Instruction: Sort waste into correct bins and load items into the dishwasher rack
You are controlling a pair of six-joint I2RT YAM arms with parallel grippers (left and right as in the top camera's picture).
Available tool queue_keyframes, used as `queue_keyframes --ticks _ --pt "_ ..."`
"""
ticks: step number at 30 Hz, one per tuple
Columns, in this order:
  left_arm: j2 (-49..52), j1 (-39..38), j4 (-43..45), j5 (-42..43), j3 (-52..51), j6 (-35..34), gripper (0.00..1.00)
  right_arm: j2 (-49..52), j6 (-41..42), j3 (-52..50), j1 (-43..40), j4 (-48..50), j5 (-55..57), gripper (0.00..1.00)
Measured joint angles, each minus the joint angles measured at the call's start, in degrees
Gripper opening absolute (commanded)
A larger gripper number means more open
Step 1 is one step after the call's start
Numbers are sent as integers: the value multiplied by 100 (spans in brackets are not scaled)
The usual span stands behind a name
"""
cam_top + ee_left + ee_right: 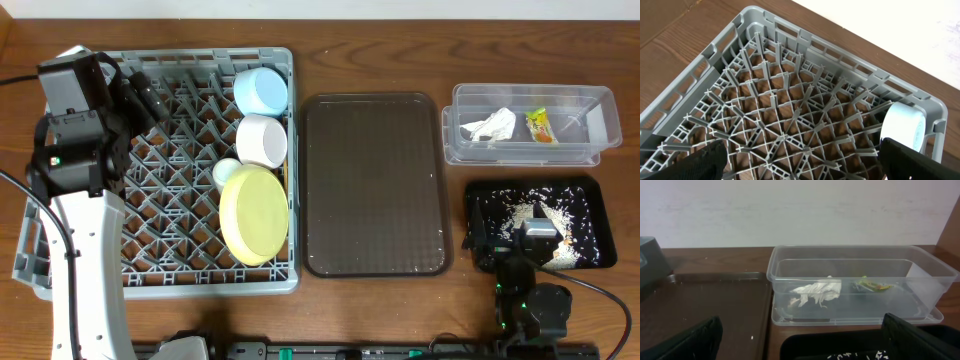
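Observation:
The grey dishwasher rack [100, 270] holds the light blue bowl [260, 90], the white bowl [262, 140], the small white cup [226, 173] and the yellow plate [253, 214] along its right side. My left gripper [152, 97] hovers open and empty over the rack's far left part [790, 95], with the blue bowl [902, 127] to its right. The clear tub [590, 150] holds the napkin [490, 126] and the wrapper [540, 126]. The black tray [590, 200] holds rice scraps [520, 212]. My right gripper [532, 240] is open and empty over the tray's left half. Chopsticks are not visible.
The dark brown serving tray [375, 185] lies between the rack and the bins, and shows at the left of the right wrist view [705, 310]. That view also shows the tub [790, 262], napkin [817, 292], wrapper [870, 286] and black tray [840, 342].

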Motion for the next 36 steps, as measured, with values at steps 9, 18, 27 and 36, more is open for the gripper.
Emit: queue_keyframes --ticks 9,18,27,36 --pt "0 0 0 0 0 0 98 0 0 0 0 0 -2 99" --pt "0 0 -2 0 0 0 98 0 -2 0 0 0 0 99" --pt "-2 0 -2 2 0 0 98 0 -2 0 0 0 0 99" --pt "-20 0 -339 -330 0 278 98 0 -4 0 0 0 0 99"
